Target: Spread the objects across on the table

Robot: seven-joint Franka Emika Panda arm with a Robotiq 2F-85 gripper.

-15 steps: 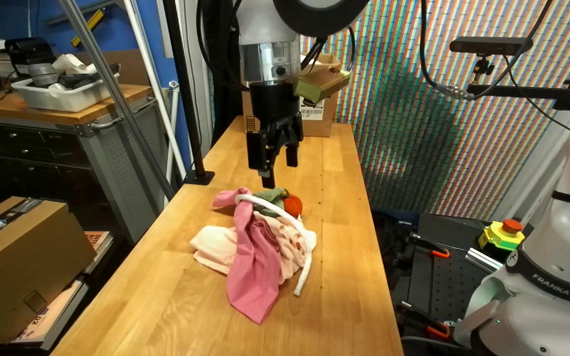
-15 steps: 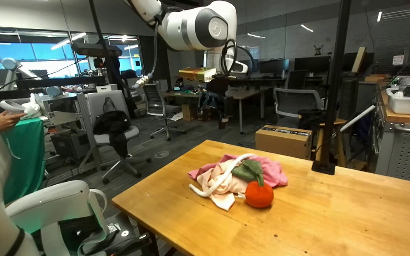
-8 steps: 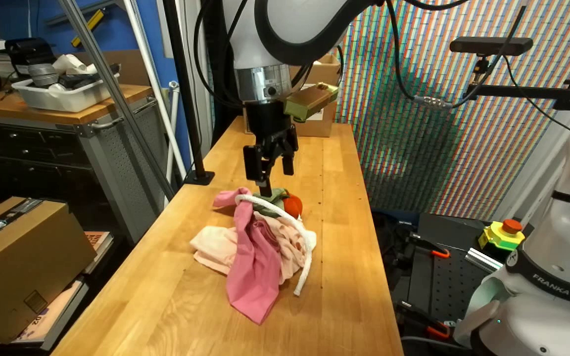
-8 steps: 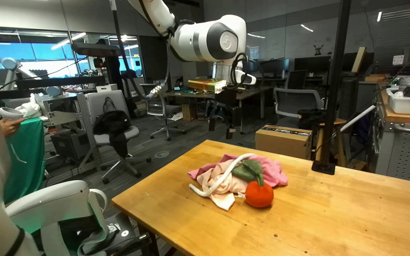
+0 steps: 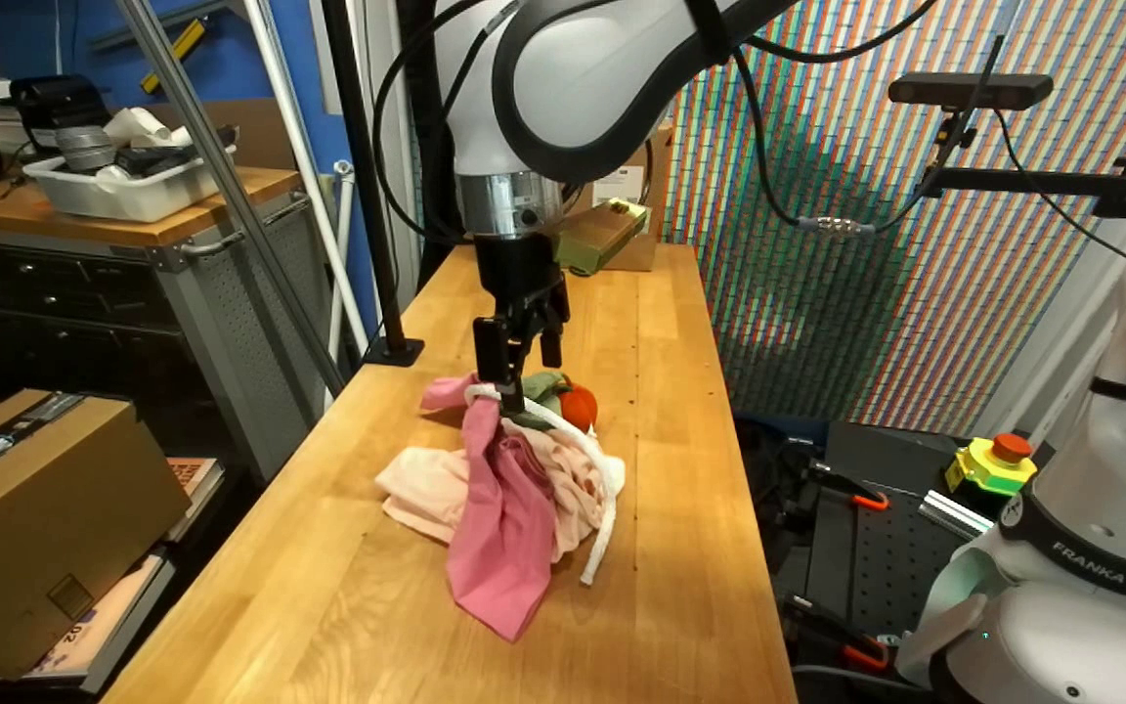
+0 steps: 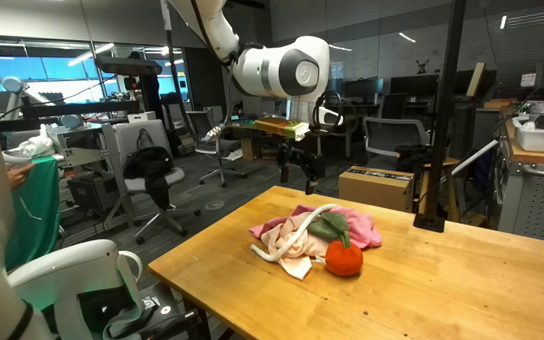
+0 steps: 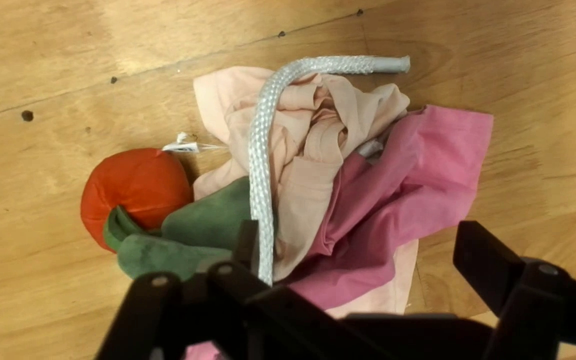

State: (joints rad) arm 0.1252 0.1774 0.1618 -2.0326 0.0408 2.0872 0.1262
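Note:
A heap of soft objects lies on the wooden table (image 5: 690,508). It holds a pink cloth (image 5: 499,557), a peach cloth (image 7: 308,180), a white braided rope (image 7: 262,160) and a red stuffed fruit (image 6: 344,258) with green leaves (image 6: 327,226). The rope curves over the peach cloth and a leaf. The pink cloth overlaps part of the peach cloth. My gripper (image 5: 532,383) points down above the heap, open with nothing between its fingers. In the wrist view the gripper (image 7: 358,232) has one finger beside the rope and the other beyond the pink cloth's edge.
A black post (image 5: 394,350) stands on the table's edge near the heap. A cardboard box (image 5: 633,256) sits at the table's far end. Another cardboard box (image 6: 376,189) stands beyond the table. The robot's white base (image 5: 1061,606) is beside the table.
My gripper has come down towards the heap, shifting slightly left in an exterior view. It stays open. The cloths, rope and stuffed fruit have not moved.

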